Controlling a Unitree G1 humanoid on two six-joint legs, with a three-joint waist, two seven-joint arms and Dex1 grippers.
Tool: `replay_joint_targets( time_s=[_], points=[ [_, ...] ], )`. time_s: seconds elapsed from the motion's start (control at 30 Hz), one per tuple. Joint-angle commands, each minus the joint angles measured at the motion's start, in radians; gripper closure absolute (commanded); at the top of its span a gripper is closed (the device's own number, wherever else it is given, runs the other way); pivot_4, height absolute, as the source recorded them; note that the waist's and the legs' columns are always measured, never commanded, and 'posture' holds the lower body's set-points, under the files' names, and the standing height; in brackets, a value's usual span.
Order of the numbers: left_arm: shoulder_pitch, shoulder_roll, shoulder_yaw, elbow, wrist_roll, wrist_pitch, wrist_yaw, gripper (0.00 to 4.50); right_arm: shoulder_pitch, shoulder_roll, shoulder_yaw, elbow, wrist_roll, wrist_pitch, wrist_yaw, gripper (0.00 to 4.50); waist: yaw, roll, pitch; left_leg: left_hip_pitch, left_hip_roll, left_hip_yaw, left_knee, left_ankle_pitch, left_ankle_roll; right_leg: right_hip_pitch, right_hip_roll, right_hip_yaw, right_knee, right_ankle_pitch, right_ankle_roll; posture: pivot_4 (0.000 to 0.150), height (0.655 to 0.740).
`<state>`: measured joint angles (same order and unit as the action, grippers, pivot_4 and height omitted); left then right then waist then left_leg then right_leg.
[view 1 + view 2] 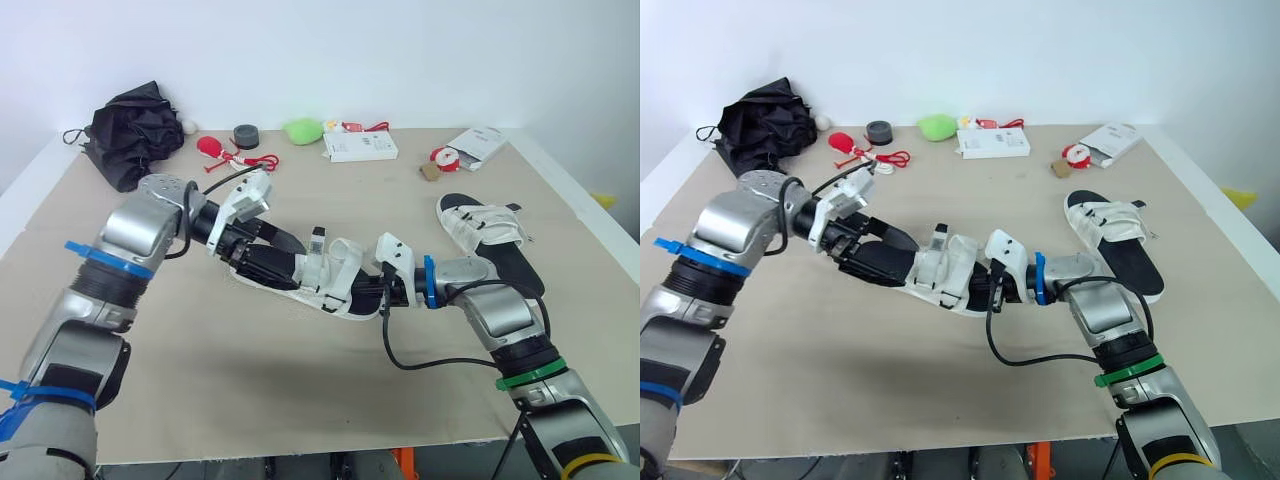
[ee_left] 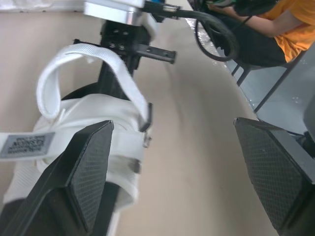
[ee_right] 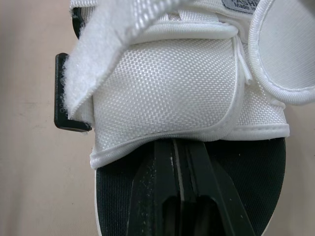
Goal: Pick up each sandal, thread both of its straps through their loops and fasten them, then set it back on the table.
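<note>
Currently your left tool gapes wide beside the sandal and grips nothing. Your right tool is pinched closed, tips tucked under its white upper.

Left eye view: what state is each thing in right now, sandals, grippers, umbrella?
White-strapped black-soled sandal between the grippers: strap loose, unfastened.
Second matching sandal: sole-down on table, fastening unclear.
Black fabric umbrella: collapsed, lying down.
Left gripper: open beside the first sandal.
Right gripper: shut, tips tucked into the first sandal.
</note>
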<state>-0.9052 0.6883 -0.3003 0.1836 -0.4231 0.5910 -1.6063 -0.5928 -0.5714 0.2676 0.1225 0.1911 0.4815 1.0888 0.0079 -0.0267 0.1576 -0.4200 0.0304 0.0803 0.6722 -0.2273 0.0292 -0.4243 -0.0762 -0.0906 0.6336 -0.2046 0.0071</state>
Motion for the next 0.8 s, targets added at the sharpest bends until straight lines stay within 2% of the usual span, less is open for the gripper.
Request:
replay_joint_targets(
  time_s=[0.03,0.13,0.27,0.53,0.8],
  points=[
    [0.114,0.024,0.017,-0.142,-0.028,0.027,0.02,0.47,0.039,-0.009,0.037,0.054,-0.045,0.029,-0.011,4.5,0.0,0.0,0.0,0.0,0.0,0.0,0.0,0.0,0.0,0.0,0.0,0.0,0.0,0.0,0.0,0.15,0.74],
    [0.245,0.012,0.036,-0.235,-0.058,0.101,0.104,0.47,0.039,-0.008,0.035,0.052,-0.043,0.032,-0.012,4.5,0.001,0.0,0.0,0.001,0.0,0.001,0.0,0.0,0.0,0.0,0.0,0.001,0.0,0.0,0.0,0.15,0.74],
    [0.319,-0.029,0.054,-0.275,-0.068,0.142,0.213,0.47,0.046,-0.013,0.035,0.047,-0.045,0.033,-0.01,4.5,0.003,-0.001,0.0,0.0,0.0,-0.001,0.0,0.001,-0.001,0.0,0.0,-0.001,0.0,0.0,0.0,0.15,0.74],
    [0.362,-0.152,0.073,-0.33,-0.077,0.189,0.421,0.47,0.045,-0.015,0.032,0.049,-0.045,0.034,-0.009,4.5,0.003,-0.001,0.0,0.0,0.0,-0.001,0.0,0.002,-0.001,0.001,0.0,0.0,0.0,0.001,0.002,0.15,0.74],
    [0.359,-0.187,0.077,-0.328,-0.07,0.214,0.544,0.47,0.045,-0.012,0.032,0.051,-0.045,0.033,-0.012,4.5,0.003,-0.001,0.0,0.0,0.0,-0.001,0.0,0.002,-0.001,0.001,0.0,-0.001,0.0,0.001,0.002,0.15,0.74]
  ],
)
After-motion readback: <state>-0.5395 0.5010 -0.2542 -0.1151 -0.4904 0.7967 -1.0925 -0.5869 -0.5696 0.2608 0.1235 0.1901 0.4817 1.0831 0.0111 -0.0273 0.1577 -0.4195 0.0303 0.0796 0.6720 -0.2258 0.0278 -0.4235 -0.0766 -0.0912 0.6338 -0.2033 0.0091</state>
